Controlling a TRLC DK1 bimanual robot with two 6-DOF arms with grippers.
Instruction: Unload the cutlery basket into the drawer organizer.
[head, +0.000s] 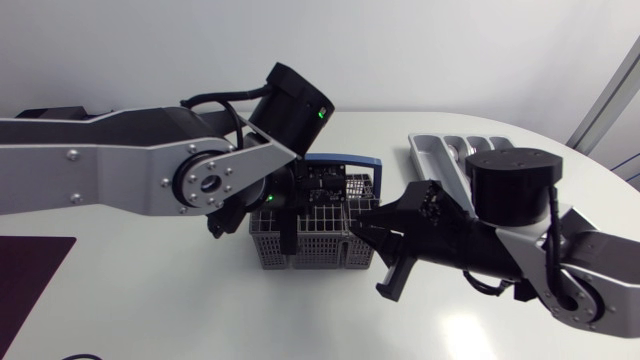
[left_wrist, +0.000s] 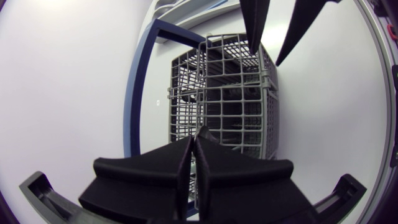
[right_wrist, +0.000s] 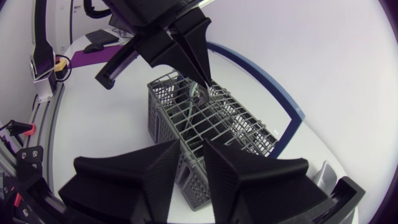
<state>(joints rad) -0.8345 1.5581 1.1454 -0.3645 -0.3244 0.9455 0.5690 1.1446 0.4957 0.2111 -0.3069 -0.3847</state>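
Pale bench (head: 150, 320) is spread under both arms, and the grey cutlery basket (head: 318, 240) is set near its middle, with its blue handle (head: 345, 160) lying to its 12 o'clock side. The drawer organizer (head: 440, 150) is found at about 2 o'clock from the basket, near it but apart. Its contents cannot be judged, since it is partly hidden by the right arm.

The left tool (head: 290, 232) is held at a slant over the basket's 9 o'clock end, with its tips dipped among the grid cells. Its fingers are drawn narrow, almost touching, and whether anything thin is pinched between them cannot be told. A rounded metal piece (right_wrist: 198, 93) is glimpsed just under those tips in the right wrist view and is taken to be cutlery. The right tool (head: 372, 258) is placed at the basket's 3 o'clock end, its fingers parted and nothing held. The basket's end wall is seen just ahead of the gap.

The step in hand is judged to be the drawing of a piece out of its cell. A straight vertical lift is advised, so that the piece is not jammed against the wire grid, and the pinch should be confirmed before any rise. Should the piece catch, the basket may be dragged up with it, so the end wall could be steadied by the right tool. The piece would then be carried toward 2 o'clock and laid lengthwise in a fitting compartment.
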